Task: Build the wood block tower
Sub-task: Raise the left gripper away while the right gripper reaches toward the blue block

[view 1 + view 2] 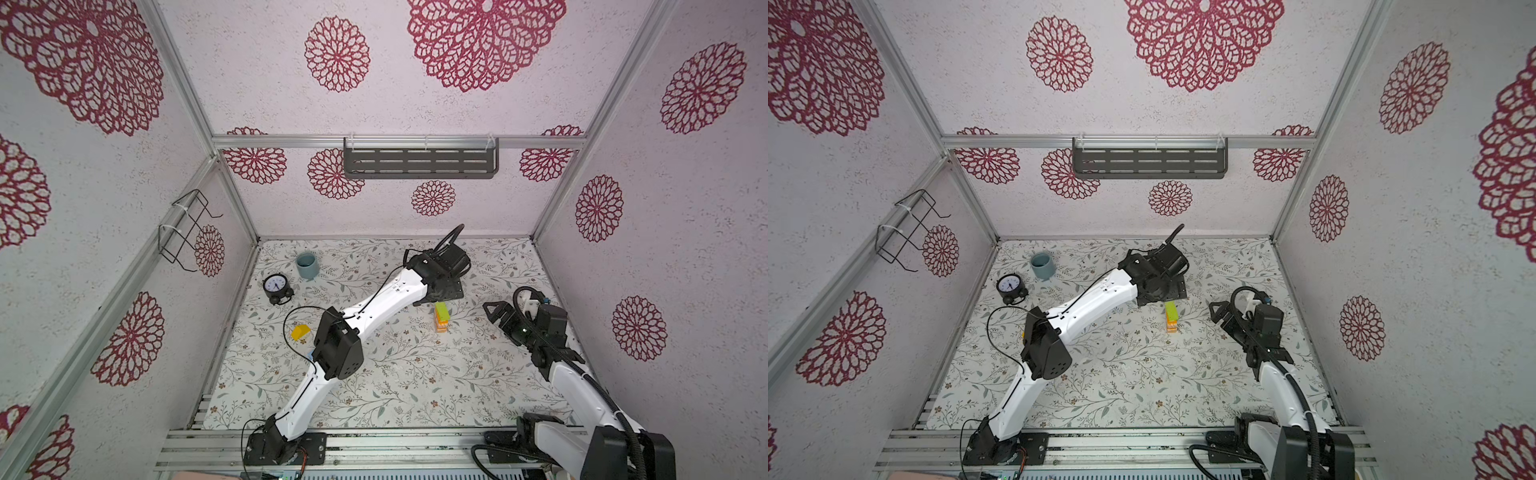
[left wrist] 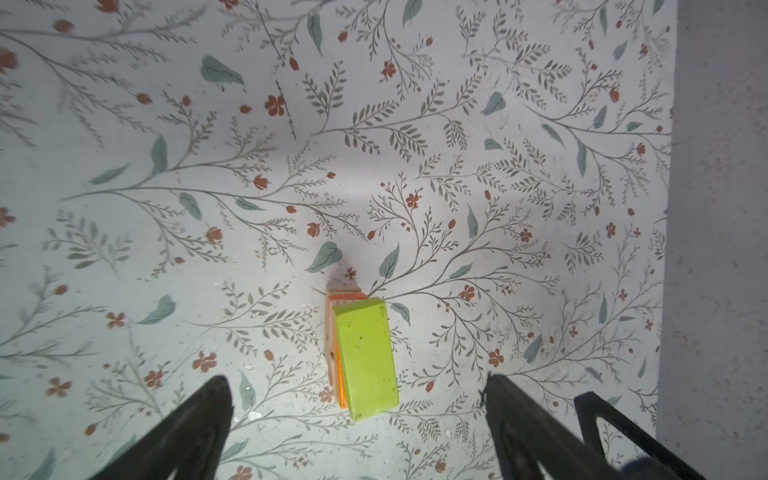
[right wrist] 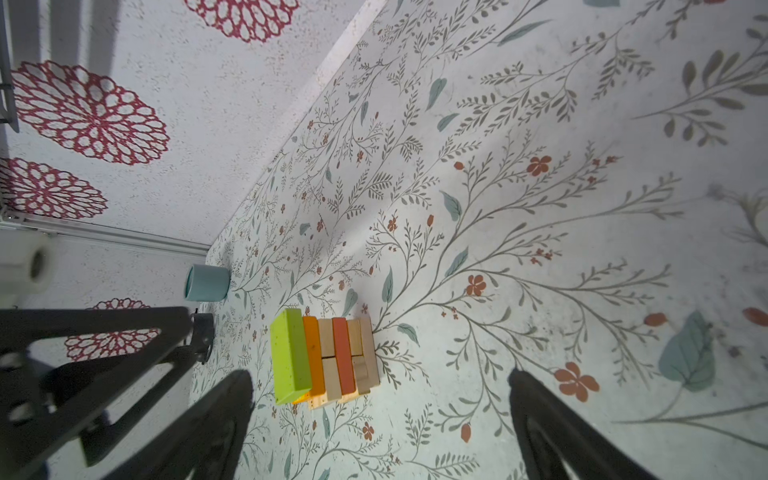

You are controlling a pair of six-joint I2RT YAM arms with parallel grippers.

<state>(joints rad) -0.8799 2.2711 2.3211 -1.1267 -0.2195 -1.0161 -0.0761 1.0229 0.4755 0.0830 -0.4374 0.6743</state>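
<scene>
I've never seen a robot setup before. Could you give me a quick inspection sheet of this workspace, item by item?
Surface: table mat with leaf-and-flower print, flat; no spills seen.
Job's things: tower stands right of centre, green block on top, sitting slightly off-line; one yellow block lies loose on the left.
Clutter: grey-blue cup and black alarm clock at the far left.
Grippers: left gripper open above the tower, empty; right gripper open beside it, empty.
Cables: black cable loops off the left arm; ribbed hose runs along the right arm.
Surroundings: walls with red flower medallions; grey shelf at the back; wire rack on the left wall.
</scene>
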